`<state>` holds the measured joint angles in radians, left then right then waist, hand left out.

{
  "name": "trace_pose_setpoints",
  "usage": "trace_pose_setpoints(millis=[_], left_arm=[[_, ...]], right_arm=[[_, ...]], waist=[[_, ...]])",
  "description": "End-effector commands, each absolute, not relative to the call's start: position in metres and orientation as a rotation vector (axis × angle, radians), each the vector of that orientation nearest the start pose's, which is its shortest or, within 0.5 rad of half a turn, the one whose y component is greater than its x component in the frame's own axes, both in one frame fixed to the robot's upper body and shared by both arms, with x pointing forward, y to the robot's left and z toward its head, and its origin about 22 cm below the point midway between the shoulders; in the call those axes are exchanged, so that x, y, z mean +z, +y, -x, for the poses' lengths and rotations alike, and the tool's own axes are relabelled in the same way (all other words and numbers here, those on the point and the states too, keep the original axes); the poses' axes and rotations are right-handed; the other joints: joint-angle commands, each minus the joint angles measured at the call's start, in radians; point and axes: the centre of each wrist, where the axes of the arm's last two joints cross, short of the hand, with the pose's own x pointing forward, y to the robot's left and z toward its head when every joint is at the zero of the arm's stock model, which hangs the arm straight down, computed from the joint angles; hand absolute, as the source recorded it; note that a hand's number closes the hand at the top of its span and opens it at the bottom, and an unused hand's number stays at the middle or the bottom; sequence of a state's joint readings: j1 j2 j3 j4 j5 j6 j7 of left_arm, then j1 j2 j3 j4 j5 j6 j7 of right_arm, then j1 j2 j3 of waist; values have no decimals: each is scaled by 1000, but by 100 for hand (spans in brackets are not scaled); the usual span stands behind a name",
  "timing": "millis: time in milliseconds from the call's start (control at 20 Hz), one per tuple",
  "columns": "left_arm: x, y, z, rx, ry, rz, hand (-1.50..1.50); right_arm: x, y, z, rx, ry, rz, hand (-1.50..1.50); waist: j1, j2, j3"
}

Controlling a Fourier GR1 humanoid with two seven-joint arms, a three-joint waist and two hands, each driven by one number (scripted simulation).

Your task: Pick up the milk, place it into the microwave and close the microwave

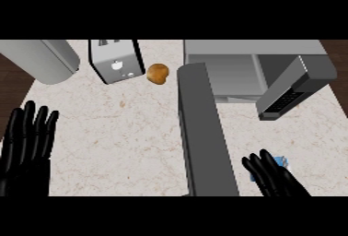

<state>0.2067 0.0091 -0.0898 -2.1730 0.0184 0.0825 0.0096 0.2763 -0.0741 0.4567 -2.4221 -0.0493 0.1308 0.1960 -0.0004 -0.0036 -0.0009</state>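
Microwave (pixel 231 69) is seen at the far right of the counter (pixel 115 138), cavity exposed, with its door (pixel 204 133) swung wide open and stretching from the cavity's left edge toward the near edge of the counter. A dark control panel (pixel 289 94) is seen on the microwave's right side, angled outward. Milk (pixel 282 162) is found on the counter to the right of the open door, well in front of the microwave cavity; only a small blue and white patch of it is visible, the rest being hidden behind the right hand (pixel 272 175). The right hand is placed against the milk with fingers up and slightly bent; whether they are curled round the carton cannot be told. The left hand (pixel 27 143) is shown far left of the microwave door, near the counter's left edge, released, fingers straight and spread upward, nothing held. A toaster (pixel 117 61) is seen left of the microwave at the back of the counter, tilted in view. A brown potato (pixel 158 73) lies between the toaster and the microwave door's far end, just beside the toaster. A large grey cylindrical object (pixel 44 60) is seen further left of the toaster, at the counter's back left corner.
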Motion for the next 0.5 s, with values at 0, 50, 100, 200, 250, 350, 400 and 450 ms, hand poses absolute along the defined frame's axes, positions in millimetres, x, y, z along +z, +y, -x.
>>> trace_pose_setpoints(millis=[0, 50, 100, 200, 250, 350, 400, 450], left_arm=[[107, 245, -153, 93, -1958, -5, -150], [110, 237, -130, 90, -1964, -30, -150], [101, 241, -169, 98, -1975, -36, -150], [91, 216, -150, 96, -1965, -33, -150], [94, 244, -140, 110, -1965, -37, -150], [85, 237, -132, 102, -1962, -22, -150], [100, 242, -129, 108, -1955, -36, -150], [87, 248, -141, 110, -1957, -34, -150]], right_arm=[[141, -168, -112, 301, -1928, -481, -150], [149, -177, -100, 297, -1938, -442, -150], [147, -171, -106, 264, -1954, -428, -150], [136, -180, -108, 263, -1954, -340, -150], [131, -194, -116, 271, -1952, -310, -150], [145, -184, -111, 252, -1955, -278, -150], [122, -178, -108, 245, -1940, -291, -150], [119, -192, -109, 263, -1947, -257, -150]], waist=[[0, 1, 1], [2, -2, 1], [-4, 2, 1], [-3, 1, 1], [2, 1, 1], [3, 1, 1], [-1, 0, 1], [-3, 1, 1]])
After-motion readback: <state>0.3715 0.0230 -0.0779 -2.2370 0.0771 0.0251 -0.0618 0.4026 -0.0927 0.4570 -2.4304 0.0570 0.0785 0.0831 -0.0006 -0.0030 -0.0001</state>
